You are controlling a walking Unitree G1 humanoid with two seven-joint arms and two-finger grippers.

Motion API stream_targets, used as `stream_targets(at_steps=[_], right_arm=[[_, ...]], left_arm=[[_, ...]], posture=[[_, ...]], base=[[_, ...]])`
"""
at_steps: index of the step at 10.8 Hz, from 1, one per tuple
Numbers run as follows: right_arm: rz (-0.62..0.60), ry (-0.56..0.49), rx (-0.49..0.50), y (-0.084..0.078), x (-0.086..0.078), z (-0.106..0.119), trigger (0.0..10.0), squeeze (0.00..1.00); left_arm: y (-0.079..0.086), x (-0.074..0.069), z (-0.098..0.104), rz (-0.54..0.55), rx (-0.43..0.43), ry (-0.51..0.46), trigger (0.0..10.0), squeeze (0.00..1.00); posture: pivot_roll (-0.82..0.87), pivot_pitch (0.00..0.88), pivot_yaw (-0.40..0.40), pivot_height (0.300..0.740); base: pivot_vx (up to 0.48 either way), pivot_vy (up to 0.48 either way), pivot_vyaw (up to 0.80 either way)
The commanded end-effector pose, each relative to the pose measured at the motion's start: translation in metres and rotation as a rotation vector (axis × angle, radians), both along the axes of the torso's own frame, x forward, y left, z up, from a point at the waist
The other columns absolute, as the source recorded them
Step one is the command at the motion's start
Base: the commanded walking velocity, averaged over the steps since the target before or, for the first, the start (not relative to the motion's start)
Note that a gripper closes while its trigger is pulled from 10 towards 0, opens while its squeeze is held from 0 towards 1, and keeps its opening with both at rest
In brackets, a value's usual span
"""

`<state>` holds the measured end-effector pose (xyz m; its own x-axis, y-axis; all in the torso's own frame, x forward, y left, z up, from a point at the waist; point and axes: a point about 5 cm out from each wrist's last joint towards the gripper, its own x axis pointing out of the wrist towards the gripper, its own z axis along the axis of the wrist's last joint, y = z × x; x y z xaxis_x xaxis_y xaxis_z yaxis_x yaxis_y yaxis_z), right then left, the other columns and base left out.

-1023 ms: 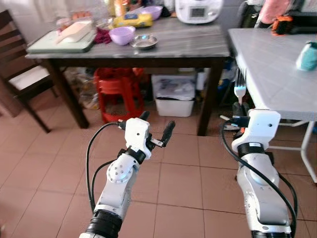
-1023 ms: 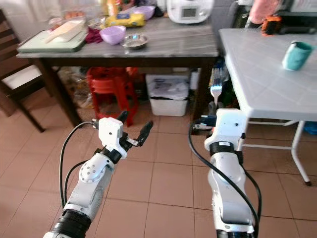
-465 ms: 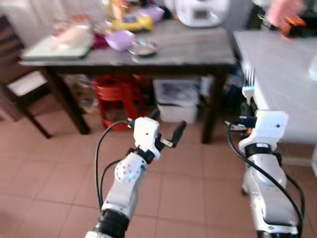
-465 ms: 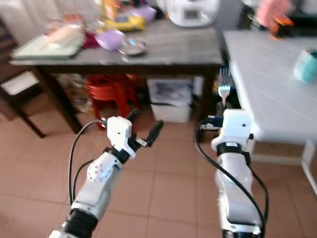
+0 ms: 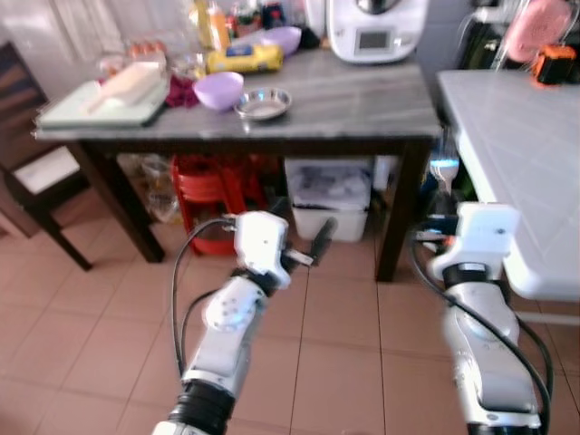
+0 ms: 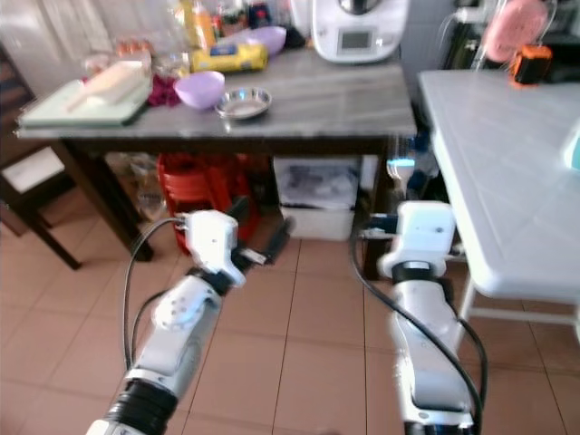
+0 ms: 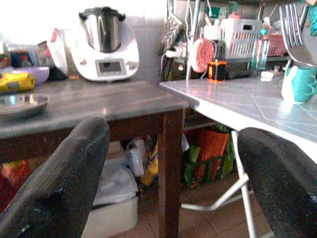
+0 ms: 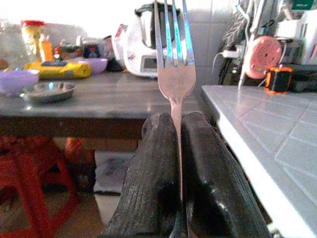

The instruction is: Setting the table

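My right gripper point(image 8: 177, 124) is shut on the handle of a silver fork point(image 8: 174, 59), which it holds upright with the tines up. In the left eye view the fork point(image 5: 443, 168) stands just off the near left edge of the white table point(image 5: 517, 136) at the right. A teal cup point(image 7: 299, 84) sits on that table, farther back. My left gripper point(image 5: 299, 227) is held out open over the tiled floor, in front of the dark table, with nothing between its fingers point(image 7: 59, 188).
A dark table with a grey top point(image 5: 362, 100) carries a purple bowl point(image 5: 219, 89), a steel dish point(image 5: 263, 103), a green tray point(image 5: 100, 101) and a white kitchen machine point(image 5: 376, 27). Red stools point(image 5: 213, 186) and a white bin point(image 5: 326, 195) stand beneath it. A dark chair point(image 5: 27, 172) is at the left.
The whole picture has shifted and wobbled, so the camera moved. Both arms have moved a little, and the fork stays upright in my right gripper.
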<state>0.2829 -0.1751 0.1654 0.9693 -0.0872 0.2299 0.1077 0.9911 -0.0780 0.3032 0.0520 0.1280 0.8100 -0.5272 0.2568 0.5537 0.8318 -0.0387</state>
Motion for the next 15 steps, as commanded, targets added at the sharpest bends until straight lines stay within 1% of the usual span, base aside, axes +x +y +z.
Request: stream_targets(at_steps=[1,3,6,9,12,15], right_arm=[[0.026,-0.019,0.007,0.0087,0.0007,0.0038,10.0,0.00],[0.024,-0.018,-0.008,0.0079,0.0004,0.0040,10.0,0.00],[0.023,-0.018,-0.008,0.0071,0.0001,0.0036,10.0,0.00],[0.029,-0.017,-0.007,0.0098,0.0005,0.0033,10.0,0.00],[0.034,-0.012,-0.006,0.0104,0.0010,0.0025,10.0,0.00],[0.033,-0.011,-0.007,0.0096,0.0005,0.0027,10.0,0.00]], left_arm=[[0.0099,0.0023,-0.0016,0.031,0.012,0.005,10.0,0.00],[0.0097,0.0025,-0.0023,0.031,0.013,0.007,10.0,0.00],[0.0072,0.0019,-0.0031,0.022,0.013,0.011,10.0,0.00],[0.0066,0.0013,-0.0043,0.023,0.015,0.015,10.0,0.00],[0.0087,0.0014,-0.0058,0.033,0.021,0.018,10.0,0.00],[0.0070,0.0012,-0.0065,0.026,0.019,0.027,10.0,0.00]], posture=[[-0.22,0.052,0.070,0.740],[-0.23,0.053,0.072,0.740],[-0.23,0.055,0.070,0.740],[-0.23,0.058,0.068,0.740],[-0.23,0.063,0.066,0.740],[-0.23,0.062,0.066,0.740]], base=[[0.412,0.000,0.00],[0.409,0.000,0.00],[0.406,0.000,0.00],[0.405,0.000,0.00],[0.406,0.000,0.00],[0.405,0.000,0.00]])
